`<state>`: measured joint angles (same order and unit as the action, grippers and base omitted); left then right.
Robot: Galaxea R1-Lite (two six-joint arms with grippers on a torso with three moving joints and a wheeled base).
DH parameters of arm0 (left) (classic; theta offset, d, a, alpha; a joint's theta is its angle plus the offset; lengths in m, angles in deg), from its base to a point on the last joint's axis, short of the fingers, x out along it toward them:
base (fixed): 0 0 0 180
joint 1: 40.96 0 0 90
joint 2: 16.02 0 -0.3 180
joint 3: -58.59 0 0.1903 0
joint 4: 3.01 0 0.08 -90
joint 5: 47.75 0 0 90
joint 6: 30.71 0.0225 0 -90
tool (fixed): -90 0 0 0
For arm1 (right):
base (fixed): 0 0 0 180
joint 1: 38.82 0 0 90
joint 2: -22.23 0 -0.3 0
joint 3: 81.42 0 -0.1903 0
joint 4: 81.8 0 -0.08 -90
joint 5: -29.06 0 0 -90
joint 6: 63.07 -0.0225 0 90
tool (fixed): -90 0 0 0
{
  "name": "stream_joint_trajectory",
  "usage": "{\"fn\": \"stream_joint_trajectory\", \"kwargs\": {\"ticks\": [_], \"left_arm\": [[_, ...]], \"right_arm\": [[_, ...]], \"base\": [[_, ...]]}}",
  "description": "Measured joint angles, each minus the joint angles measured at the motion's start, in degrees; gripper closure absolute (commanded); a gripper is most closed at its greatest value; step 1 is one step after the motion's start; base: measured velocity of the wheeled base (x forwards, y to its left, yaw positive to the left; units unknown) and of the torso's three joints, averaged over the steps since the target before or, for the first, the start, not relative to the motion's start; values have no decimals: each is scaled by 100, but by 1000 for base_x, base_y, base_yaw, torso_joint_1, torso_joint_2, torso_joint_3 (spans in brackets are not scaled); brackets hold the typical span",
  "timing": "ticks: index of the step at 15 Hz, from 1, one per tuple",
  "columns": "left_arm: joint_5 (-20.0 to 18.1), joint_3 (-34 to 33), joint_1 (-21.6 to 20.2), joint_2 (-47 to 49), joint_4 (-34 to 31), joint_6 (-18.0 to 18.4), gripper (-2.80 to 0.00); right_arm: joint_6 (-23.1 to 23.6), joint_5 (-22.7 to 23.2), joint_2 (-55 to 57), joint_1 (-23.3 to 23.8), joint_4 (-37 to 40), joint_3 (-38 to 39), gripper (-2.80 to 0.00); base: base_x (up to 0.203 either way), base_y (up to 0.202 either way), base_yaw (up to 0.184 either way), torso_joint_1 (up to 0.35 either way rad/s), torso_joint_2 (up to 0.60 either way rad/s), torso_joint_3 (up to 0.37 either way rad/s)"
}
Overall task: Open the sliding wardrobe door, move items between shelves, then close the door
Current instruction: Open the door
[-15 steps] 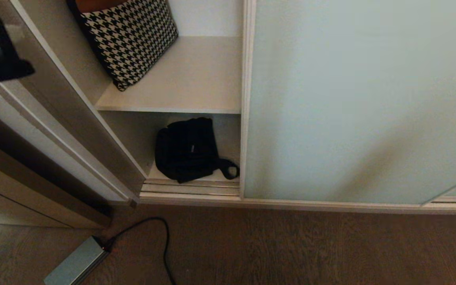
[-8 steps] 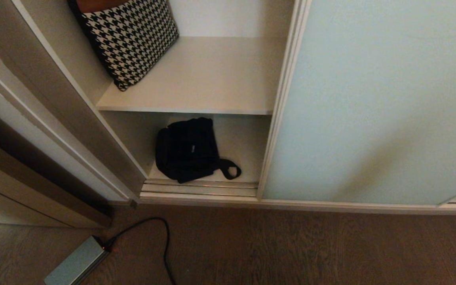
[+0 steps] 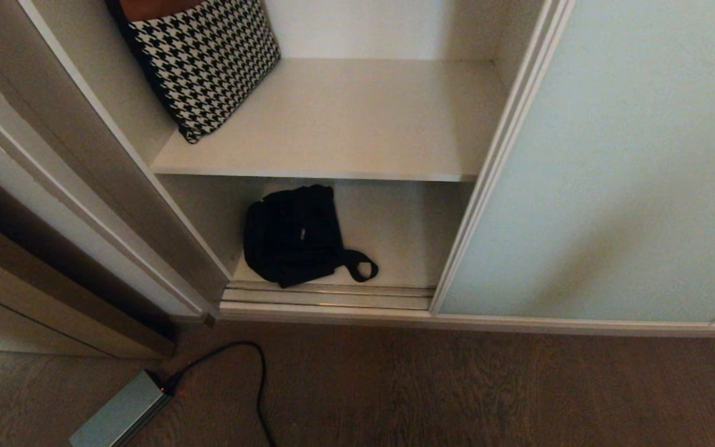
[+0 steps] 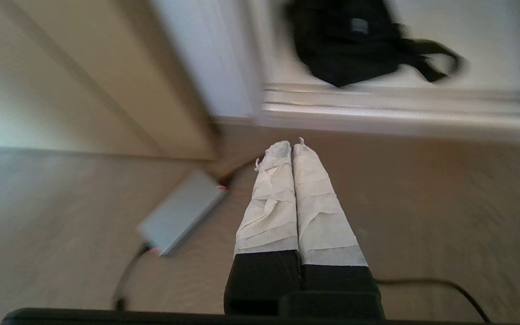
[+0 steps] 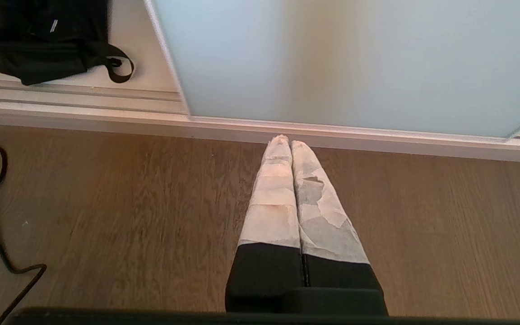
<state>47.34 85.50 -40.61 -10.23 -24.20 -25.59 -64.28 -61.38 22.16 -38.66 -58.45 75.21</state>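
The sliding wardrobe door (image 3: 630,174), pale blue-green frosted glass, stands slid to the right, leaving the left bay uncovered. A black fabric bag (image 3: 292,236) with a looped strap lies on the lower shelf (image 3: 407,242), close to the front track. The upper shelf (image 3: 345,124) is bare on its right part. Neither arm shows in the head view. My left gripper (image 4: 291,144) is shut and empty above the wooden floor, short of the bag (image 4: 345,45). My right gripper (image 5: 285,141) is shut and empty, parked over the floor before the door (image 5: 332,58).
A black-and-white houndstooth bag (image 3: 208,62) leans at the left of the upper shelf. On the floor in front lie a grey box (image 3: 118,413) and its black cable (image 3: 258,385). The metal door track (image 3: 326,295) runs along the wardrobe's foot. A wooden panel stands at the left.
The door has slid further right, widening the opening. My left arm, at the head view's upper left a second ago, has dropped out of that view. The bag has not moved.
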Motion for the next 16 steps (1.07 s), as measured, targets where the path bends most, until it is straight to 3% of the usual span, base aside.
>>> {"fn": "stream_joint_trajectory", "kwargs": {"ticks": [3,16], "left_arm": [[-678,-283,-20,-431,-228,260,0],[-646,-352,-26,-599,-242,41,0]], "right_arm": [[0,0,0,0,1,0,0],[0,0,0,-2,0,0,0]], "base": [[0,0,0,0,0,0],[0,0,0,0,0,-30]]}}
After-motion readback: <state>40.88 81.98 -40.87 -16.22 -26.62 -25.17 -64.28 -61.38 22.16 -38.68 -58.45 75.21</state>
